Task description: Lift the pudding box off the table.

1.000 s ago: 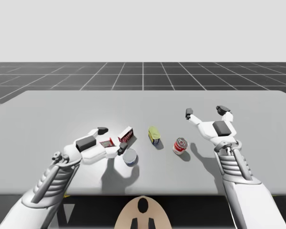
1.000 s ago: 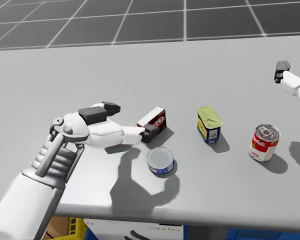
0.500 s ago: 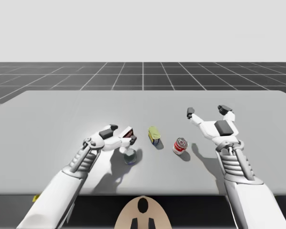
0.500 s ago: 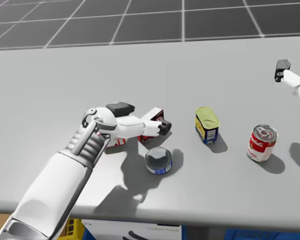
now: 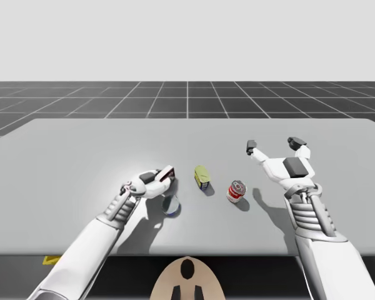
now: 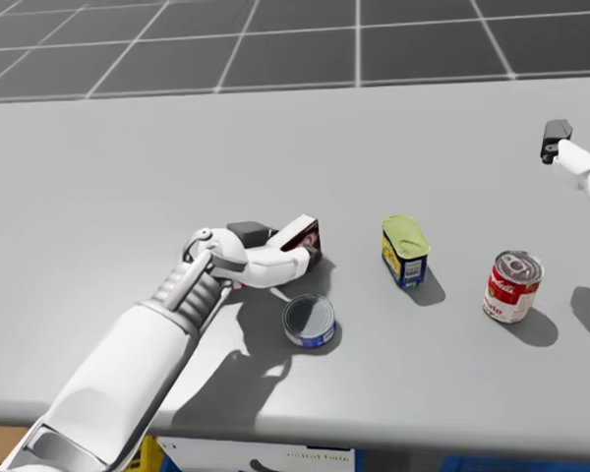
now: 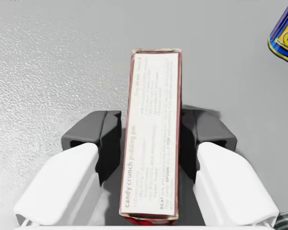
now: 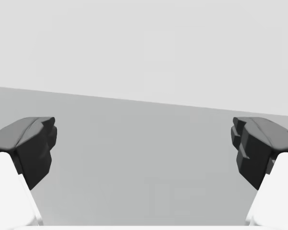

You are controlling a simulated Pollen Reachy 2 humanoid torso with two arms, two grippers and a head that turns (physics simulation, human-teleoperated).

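Note:
The pudding box, white-faced with dark red edges, stands on its narrow side on the table. My left gripper straddles it, one dark pad against each broad face, shut on it. From above, the box pokes out ahead of my left gripper, left of the middle. The head view has the box resting on the table with my left gripper around its near end. My right gripper hovers open at the right with nothing between its fingers.
A low blue can with a silver top sits just in front of my left gripper. A squat blue can with a yellow top and a red and white can stand to the right. The grey table stretches far back.
My left arm has swung forward and turned its wrist, bringing the gripper over the pudding box, and its fingers have come together on it. My right arm has barely moved.

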